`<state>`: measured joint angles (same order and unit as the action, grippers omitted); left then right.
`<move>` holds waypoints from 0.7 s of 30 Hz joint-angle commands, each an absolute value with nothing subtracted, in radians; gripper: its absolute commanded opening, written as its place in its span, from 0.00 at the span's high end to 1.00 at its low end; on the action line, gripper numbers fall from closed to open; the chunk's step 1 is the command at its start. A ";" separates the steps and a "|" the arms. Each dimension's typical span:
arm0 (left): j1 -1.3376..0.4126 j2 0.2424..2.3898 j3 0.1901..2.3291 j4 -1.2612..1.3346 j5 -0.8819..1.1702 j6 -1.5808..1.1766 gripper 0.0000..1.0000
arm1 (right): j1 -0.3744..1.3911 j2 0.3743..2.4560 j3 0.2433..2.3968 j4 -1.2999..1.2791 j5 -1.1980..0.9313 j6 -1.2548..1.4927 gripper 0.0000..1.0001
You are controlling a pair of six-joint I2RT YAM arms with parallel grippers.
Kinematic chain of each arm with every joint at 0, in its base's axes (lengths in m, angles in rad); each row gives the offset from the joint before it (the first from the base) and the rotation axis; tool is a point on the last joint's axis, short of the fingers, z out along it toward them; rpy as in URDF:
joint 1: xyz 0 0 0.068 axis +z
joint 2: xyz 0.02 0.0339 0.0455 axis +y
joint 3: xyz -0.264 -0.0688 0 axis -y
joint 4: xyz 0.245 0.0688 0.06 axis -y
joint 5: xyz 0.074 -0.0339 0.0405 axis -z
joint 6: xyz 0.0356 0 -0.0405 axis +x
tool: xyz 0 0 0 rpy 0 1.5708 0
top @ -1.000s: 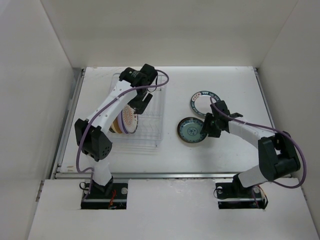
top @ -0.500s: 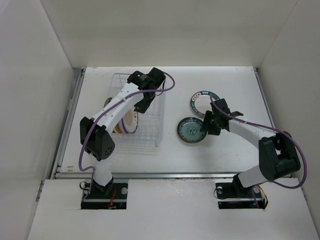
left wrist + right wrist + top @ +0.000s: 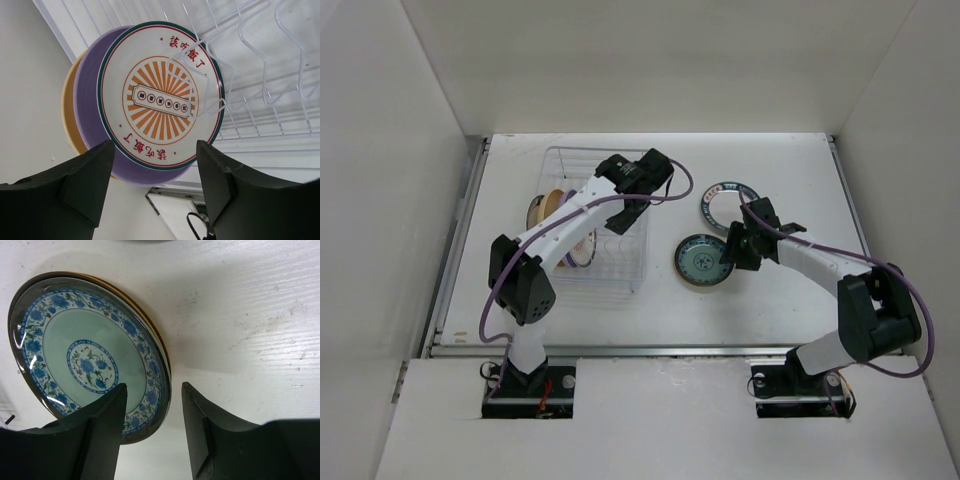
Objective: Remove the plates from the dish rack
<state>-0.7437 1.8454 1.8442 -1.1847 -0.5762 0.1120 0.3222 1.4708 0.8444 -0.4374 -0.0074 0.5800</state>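
Observation:
The dish rack point(image 3: 620, 272) holds four upright plates at its left end: white with orange-red design point(image 3: 160, 95), lavender point(image 3: 90, 95) behind it, then tan-yellow point(image 3: 69, 117), a dark one at the back. My left gripper point(image 3: 154, 150) is open and empty, over the rack's right part point(image 3: 618, 217), apart from those plates. The teal-blue patterned plate point(image 3: 85, 360) lies on the table on a yellow-brown plate whose rim point(image 3: 146, 316) shows. My right gripper point(image 3: 152, 390) is open, its jaws straddling the teal plate's near rim. The green-rimmed white plate point(image 3: 725, 203) lies flat behind.
The rack's bare wire prongs point(image 3: 260, 75) fill its right half. The teal plate stack point(image 3: 703, 262) sits just right of the rack. White walls enclose the table on the left, back and right.
My left arm has swung right across the rack, away from the standing plates. The right arm has stayed at the teal plate.

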 commanded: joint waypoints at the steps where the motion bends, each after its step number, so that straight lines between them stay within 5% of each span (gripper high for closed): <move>1: -0.730 1.888 1.885 -1.244 -0.574 0.104 0.37 | 0.328 1.436 0.851 -0.426 -0.008 0.571 0.46; 21: -0.624 1.944 1.842 -1.235 -0.782 0.074 0.39 | 0.328 1.427 0.861 -0.436 0.002 0.561 0.46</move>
<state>-0.6407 1.9816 1.8664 -1.2213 -0.7277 0.0776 0.3222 1.4479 0.8440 -0.4381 -0.0074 0.5724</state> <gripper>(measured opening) 0.617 0.536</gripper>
